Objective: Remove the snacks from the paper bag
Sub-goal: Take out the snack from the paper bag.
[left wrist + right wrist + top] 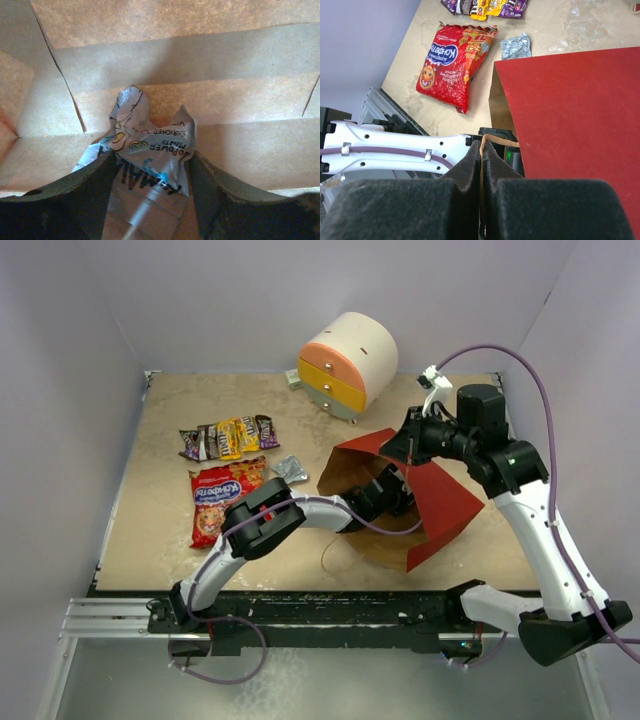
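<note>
The paper bag (440, 495) lies on its side, red outside, mouth facing left. My right gripper (400, 445) (482, 147) is shut on its string handle (500, 141) at the upper rim. My left gripper (385, 498) (152, 156) reaches inside the bag, where brown kraft walls (175, 60) surround it. Its jaws stand open on either side of a crinkly silver foil packet (150, 145) lying on the bag's inner wall. On the table to the left lie the red crisp packet (225, 498) (452, 62), a row of small candy packets (230, 438) (485, 6) and another silver foil packet (291, 469) (516, 46).
A round white cabinet (350, 362) with orange and yellow drawers stands behind the bag. A loose loop of string (335, 555) lies on the table in front of the bag's mouth. The metal rail (110, 615) runs along the near edge.
</note>
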Motion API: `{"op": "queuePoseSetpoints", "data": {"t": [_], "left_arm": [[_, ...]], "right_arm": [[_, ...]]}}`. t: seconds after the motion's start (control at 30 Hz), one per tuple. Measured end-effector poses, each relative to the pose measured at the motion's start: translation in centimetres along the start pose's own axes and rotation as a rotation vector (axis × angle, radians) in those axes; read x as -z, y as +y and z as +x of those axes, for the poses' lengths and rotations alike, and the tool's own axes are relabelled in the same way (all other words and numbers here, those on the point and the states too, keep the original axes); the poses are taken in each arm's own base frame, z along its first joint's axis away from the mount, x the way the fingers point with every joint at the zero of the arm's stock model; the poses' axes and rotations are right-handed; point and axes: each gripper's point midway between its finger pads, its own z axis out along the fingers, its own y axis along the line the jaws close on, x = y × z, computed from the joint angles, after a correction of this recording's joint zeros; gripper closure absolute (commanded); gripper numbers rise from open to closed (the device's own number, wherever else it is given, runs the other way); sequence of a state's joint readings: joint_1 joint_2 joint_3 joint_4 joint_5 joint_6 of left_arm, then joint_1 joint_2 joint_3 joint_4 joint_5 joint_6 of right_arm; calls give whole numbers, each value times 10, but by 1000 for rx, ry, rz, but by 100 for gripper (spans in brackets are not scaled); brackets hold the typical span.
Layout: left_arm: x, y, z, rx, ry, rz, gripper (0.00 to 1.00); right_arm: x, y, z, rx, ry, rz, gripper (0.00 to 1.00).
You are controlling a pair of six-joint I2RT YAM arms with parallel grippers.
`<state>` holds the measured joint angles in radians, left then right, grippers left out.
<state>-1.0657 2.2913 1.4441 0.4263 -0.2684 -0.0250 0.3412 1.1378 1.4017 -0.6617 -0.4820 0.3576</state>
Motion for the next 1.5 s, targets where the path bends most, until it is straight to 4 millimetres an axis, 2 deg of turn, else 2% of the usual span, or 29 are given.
{"op": "queuePoseSetpoints", "data": {"t": [0.2,0.3,0.47,0.73,0.83,1.23,1.37,1.5], "left_arm": [[0,4,3,2,19,17,65],[8,3,5,4,46,35,74],[35,2,4,19,110,77,87],[87,-9,-17,104,175,189,97],[111,-14,-28,146,192,236,100],[195,-19,-60,264,214,354,100],[217,-16,-75,285,191,365,100],[223,-17,-83,309,179,379,100]], "right_arm": [[0,-2,-1,7,-7,13,100],[2,-3,-3,9,-16,23,100],[7,-4,-9,22,-54,42,100],[20,-7,-22,44,-138,98,100],[21,-12,-24,45,-156,126,100],[27,-31,-33,46,-221,241,100],[31,-32,-32,49,-231,249,100],[33,-32,-30,55,-229,249,100]]}}
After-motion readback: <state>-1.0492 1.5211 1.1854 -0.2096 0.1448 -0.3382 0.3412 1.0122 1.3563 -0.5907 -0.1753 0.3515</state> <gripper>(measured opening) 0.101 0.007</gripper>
